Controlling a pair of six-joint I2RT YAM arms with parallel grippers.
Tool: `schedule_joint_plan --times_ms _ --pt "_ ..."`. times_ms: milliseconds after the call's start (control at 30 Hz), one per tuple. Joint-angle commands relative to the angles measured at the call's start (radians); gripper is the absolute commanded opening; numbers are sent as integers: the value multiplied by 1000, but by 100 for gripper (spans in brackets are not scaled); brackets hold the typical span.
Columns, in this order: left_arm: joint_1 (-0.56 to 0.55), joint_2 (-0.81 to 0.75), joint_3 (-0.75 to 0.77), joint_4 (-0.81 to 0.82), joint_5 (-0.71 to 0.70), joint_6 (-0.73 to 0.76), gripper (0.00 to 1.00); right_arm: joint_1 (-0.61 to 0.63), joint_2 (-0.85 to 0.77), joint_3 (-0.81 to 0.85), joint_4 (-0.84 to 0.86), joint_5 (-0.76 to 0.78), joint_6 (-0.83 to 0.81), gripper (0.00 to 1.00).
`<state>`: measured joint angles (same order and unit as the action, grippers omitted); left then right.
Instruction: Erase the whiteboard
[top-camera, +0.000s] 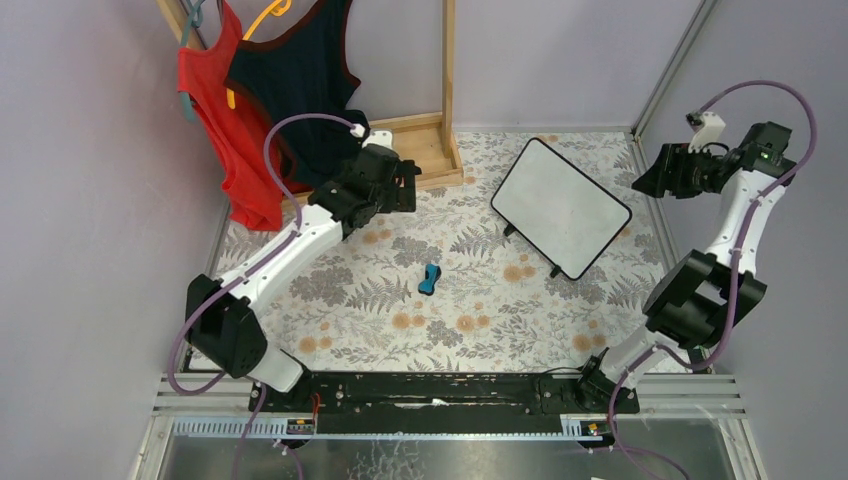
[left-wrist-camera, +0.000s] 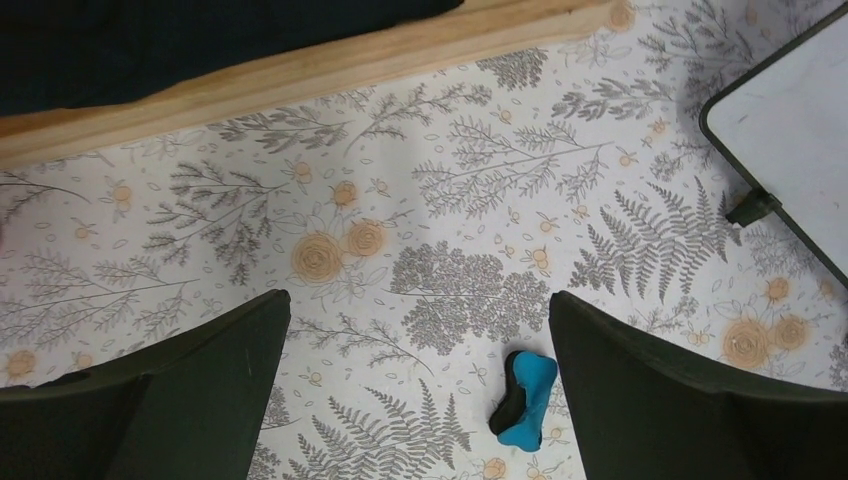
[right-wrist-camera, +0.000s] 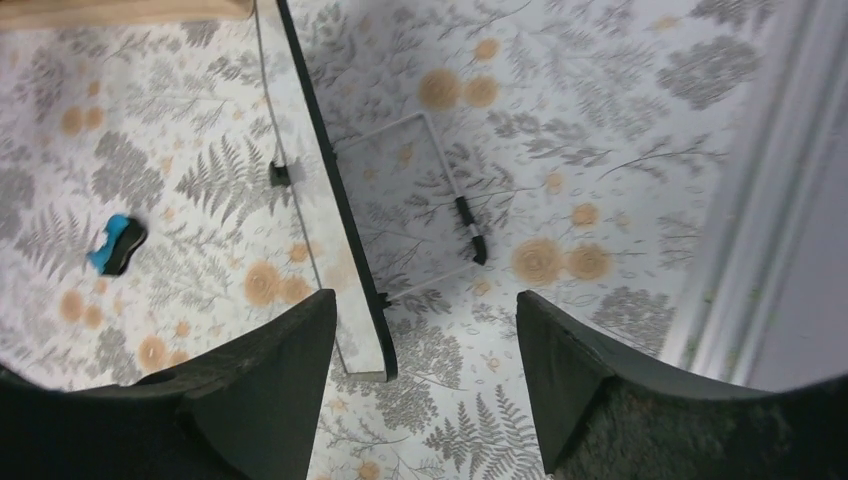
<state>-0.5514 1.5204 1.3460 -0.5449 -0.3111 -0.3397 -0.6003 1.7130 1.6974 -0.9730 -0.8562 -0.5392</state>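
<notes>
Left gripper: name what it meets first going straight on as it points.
The left gripper likely lands on floral table cover between its open jaws; the blue eraser sits off that line.

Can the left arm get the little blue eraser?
Probably yes. The left gripper hangs open above the table, the eraser lies alone nearby, and nothing stands between them.
</notes>
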Motion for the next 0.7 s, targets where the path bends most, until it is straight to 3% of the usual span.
schedule_joint_plan --times_ms 0,133,267,300,400,667 --pt "29 -45 14 67 -74 8 100 2 -112 65 109 95 170 73" --pt "53 -62 3 77 -121 -7 100 2 -233 14 230 195 271 73" --pt "70 -62 -5 77 -203 -9 100 2 -378 -149 391 273 329 75" --pt "74 -63 -6 77 -223 -15 100 2 -422 -200 440 385 398 78" --pt "90 -75 -21 98 -281 -22 100 2 -526 -333 547 491 461 81" --pt "132 -80 -77 166 -410 -21 100 2 -648 -560 649 634 495 84"
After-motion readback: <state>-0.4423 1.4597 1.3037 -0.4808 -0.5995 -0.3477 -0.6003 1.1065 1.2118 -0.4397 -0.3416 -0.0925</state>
